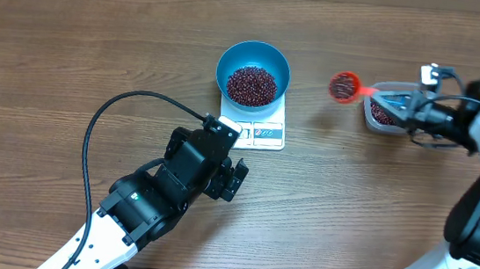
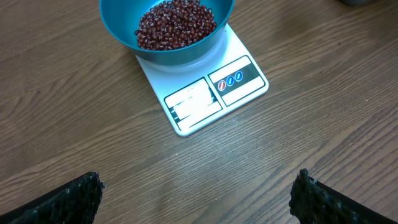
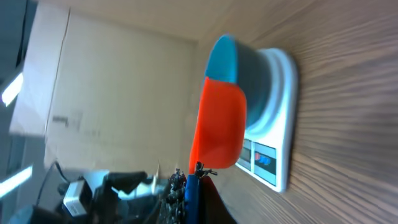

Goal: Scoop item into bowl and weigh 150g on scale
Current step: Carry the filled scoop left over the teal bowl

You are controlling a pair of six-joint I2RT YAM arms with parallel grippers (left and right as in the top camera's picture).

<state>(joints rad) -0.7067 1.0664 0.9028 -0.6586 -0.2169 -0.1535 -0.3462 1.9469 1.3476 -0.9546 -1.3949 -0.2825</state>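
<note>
The blue bowl (image 1: pixel 253 72) stands on the white scale (image 1: pixel 268 135) at the table's middle, with a heap of dark red beans (image 1: pixel 252 84) inside. My right gripper (image 1: pixel 396 105) is shut on the handle of a red scoop (image 1: pixel 344 86), which carries beans and hangs level to the right of the bowl. From the right wrist the scoop (image 3: pixel 217 124) shows from below, with the bowl (image 3: pixel 233 59) and scale (image 3: pixel 281 118) beyond it. My left gripper (image 1: pixel 231 154) stands open just in front of the scale, nothing between its fingers (image 2: pixel 71 199); its view shows the bowl (image 2: pixel 168 46) and scale (image 2: pixel 214 93) ahead.
A clear plastic tub (image 1: pixel 381 115) with more beans sits at the right, under my right gripper. A black cable (image 1: pixel 99 125) loops across the table on the left. Bare wooden tabletop surrounds the scale.
</note>
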